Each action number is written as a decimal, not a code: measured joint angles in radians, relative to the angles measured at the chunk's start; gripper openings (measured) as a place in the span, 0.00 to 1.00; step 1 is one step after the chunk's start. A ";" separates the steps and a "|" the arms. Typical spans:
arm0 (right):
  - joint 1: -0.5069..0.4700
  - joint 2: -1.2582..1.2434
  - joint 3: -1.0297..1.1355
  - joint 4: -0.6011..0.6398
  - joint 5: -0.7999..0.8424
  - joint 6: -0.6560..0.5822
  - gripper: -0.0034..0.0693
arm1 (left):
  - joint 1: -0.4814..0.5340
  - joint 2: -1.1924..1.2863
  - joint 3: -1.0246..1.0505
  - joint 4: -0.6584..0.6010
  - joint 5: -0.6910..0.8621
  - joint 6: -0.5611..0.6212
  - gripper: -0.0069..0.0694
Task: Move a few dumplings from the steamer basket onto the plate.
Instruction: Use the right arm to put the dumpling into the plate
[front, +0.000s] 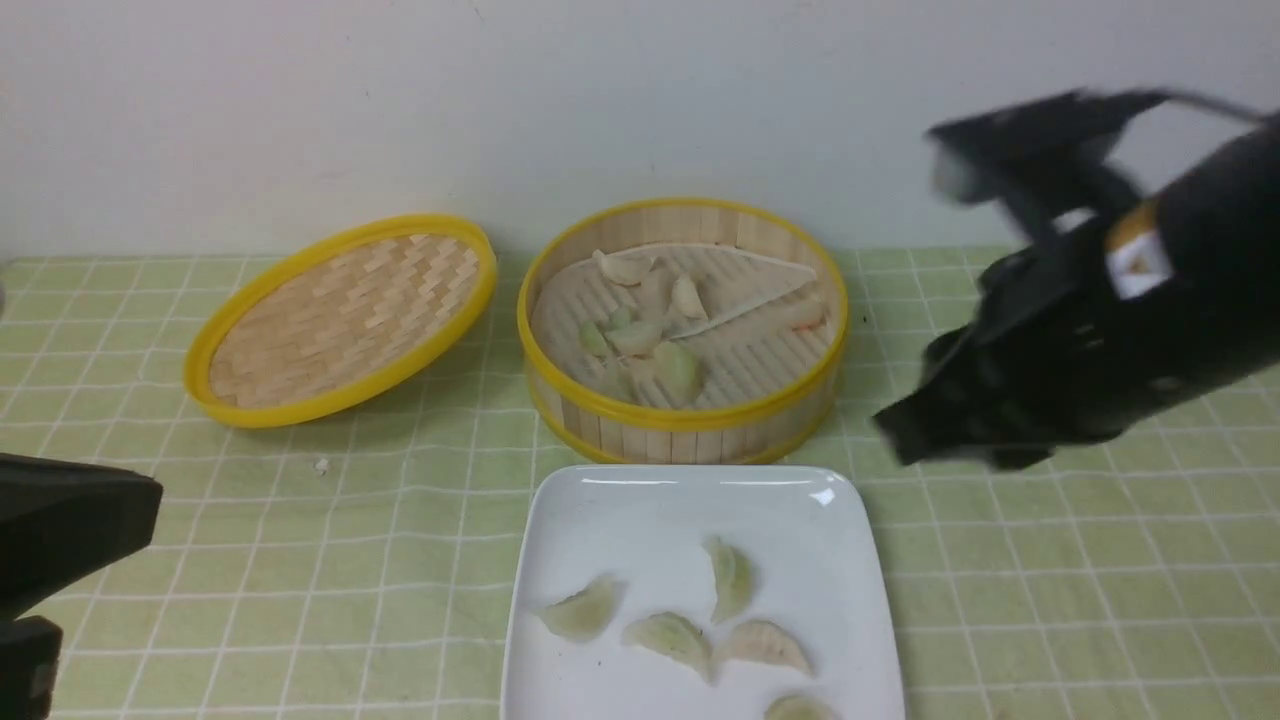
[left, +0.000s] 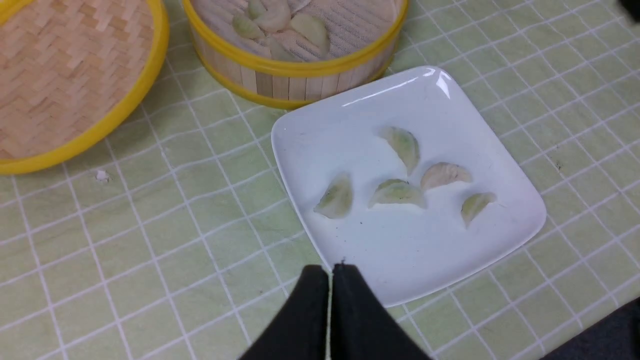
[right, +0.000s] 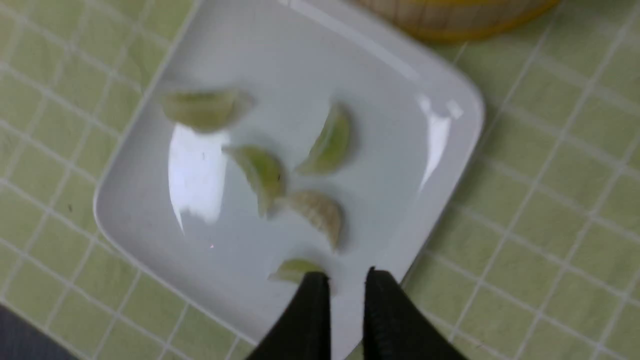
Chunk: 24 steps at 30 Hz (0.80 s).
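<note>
**A:** Five dumplings (left: 397, 192) lie scattered on the plate (front: 620, 500), which sits at the near edge just in front of the steamer basket (front: 680, 415). The right gripper (right: 345, 285) hangs by the plate's right edge, jaws a sliver apart with nothing between them.

**B:** Empty pincer, stocked plate. I'd call this the gap between trips. And the left gripper (left: 330, 280)?

**A:** Pinched tight on nothing, parked at the near left, out of play.

**B:** If more are wanted, the next move is to swing far to the basket, spread the jaws wide and drop onto one dumpling.

**A:** Delicate work! They're pale green, translucent, pleated crescents, and they look soft. Several more sit on the basket's left side, huddled together, so singling one out looks tricky.
</note>
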 joint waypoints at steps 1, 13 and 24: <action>0.000 -0.065 0.004 -0.025 -0.009 0.022 0.08 | 0.000 0.000 0.000 0.000 -0.004 0.000 0.08; 0.000 -1.009 0.524 -0.221 -0.485 0.220 0.03 | 0.000 0.000 0.000 0.000 -0.172 0.000 0.08; 0.000 -1.205 0.796 -0.302 -0.595 0.381 0.03 | 0.001 -0.004 0.003 -0.027 -0.239 0.001 0.08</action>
